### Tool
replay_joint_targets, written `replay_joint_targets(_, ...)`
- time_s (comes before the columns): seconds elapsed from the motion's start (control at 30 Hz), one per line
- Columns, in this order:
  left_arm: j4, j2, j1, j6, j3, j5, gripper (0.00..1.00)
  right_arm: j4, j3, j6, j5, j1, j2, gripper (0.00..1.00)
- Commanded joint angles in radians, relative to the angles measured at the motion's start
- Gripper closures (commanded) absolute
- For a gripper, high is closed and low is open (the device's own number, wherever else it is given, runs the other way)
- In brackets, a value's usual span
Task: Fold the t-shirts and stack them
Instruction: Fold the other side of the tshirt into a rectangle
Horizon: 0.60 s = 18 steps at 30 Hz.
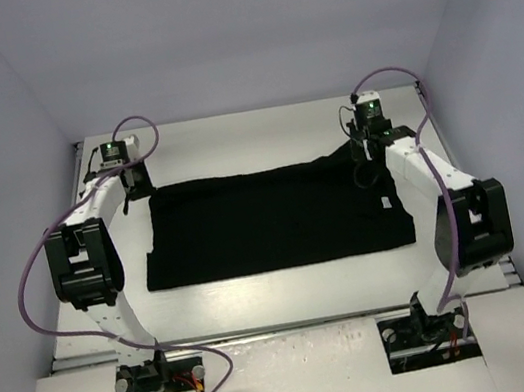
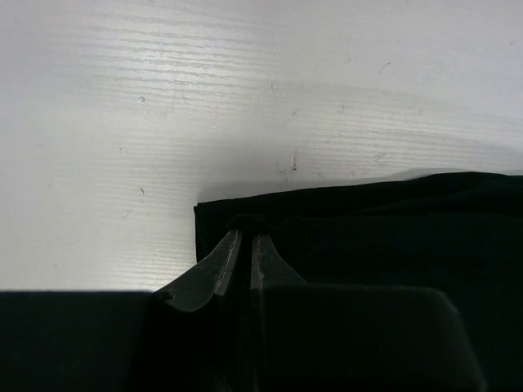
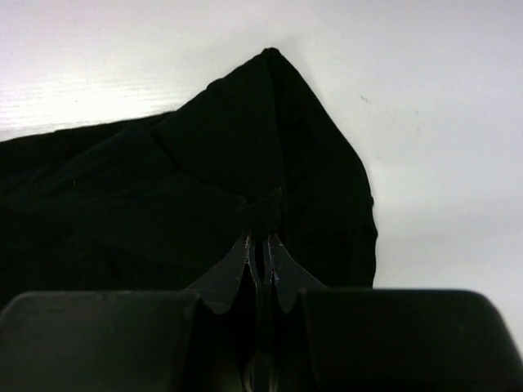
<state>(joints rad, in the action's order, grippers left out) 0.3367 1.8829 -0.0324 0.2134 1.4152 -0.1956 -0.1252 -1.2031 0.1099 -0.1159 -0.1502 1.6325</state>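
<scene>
A black t-shirt (image 1: 266, 221) lies on the white table as a wide, folded rectangle, its far edge held up by my grippers. My left gripper (image 1: 142, 189) is at its far left corner. In the left wrist view that gripper (image 2: 247, 233) is shut, with a small bump of the t-shirt (image 2: 392, 220) pinched at its tips just inside the corner. My right gripper (image 1: 365, 155) is at the far right corner. From the right wrist camera it (image 3: 261, 237) is shut on a fold of the t-shirt (image 3: 163, 180), and the cloth rises to a peak beyond the fingertips.
The white table (image 1: 252, 137) continues a short way past the shirt to the back wall. Grey walls close in on both sides. Purple cables (image 1: 27, 273) loop off both arms, and the arm bases (image 1: 157, 377) stand at the near edge.
</scene>
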Motion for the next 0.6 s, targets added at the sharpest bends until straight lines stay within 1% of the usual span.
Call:
replay_joint_targets(0.0,-0.049,-0.084,0.005,0.001,-0.003,0.028,1.00,0.048,0.055,0.052,-0.070,-0.005,-0.150,1.00)
replay_joint_targets(0.23,-0.059,-0.104,0.013,-0.001,-0.046,0.037,1.00,0.048,0.158,0.087,-0.059,-0.016,-0.236,1.00)
replay_joint_targets(0.57,-0.070,-0.096,0.023,-0.011,-0.079,0.058,1.00,0.048,0.247,0.141,-0.049,-0.067,-0.232,1.00)
